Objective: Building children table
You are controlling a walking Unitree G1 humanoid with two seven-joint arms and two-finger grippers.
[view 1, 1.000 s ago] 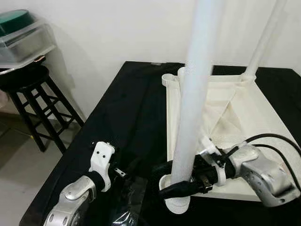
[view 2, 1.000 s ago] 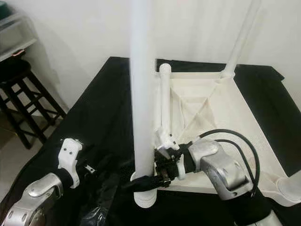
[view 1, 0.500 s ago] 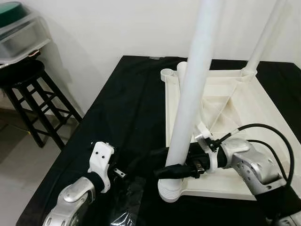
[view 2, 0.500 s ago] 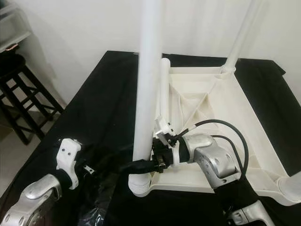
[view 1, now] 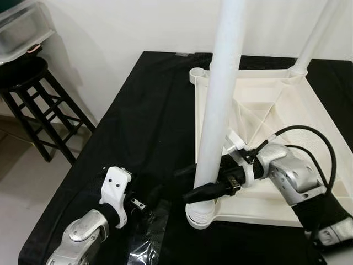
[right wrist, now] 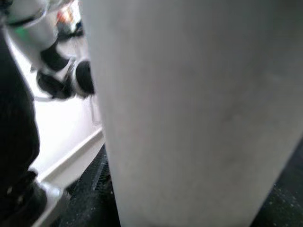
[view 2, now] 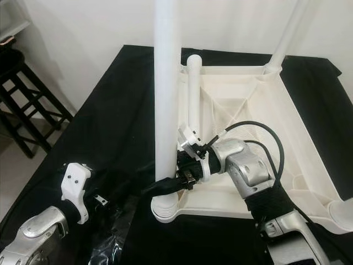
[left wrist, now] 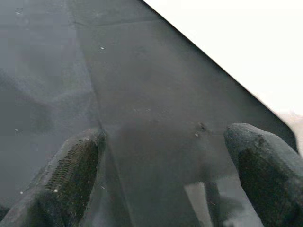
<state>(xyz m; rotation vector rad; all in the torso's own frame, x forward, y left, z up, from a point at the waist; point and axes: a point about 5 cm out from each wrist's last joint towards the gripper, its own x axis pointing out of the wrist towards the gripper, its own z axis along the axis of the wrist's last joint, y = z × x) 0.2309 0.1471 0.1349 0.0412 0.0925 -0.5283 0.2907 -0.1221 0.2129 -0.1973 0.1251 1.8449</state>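
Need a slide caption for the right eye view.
Right gripper clamps white table leg upright in the upturned tabletop's corner socket.

White table leg up close

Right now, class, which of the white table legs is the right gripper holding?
The near-left leg, standing in the tabletop's front corner socket. The right gripper is clamped on it low down. The far leg stands untouched, and a third lies flat.
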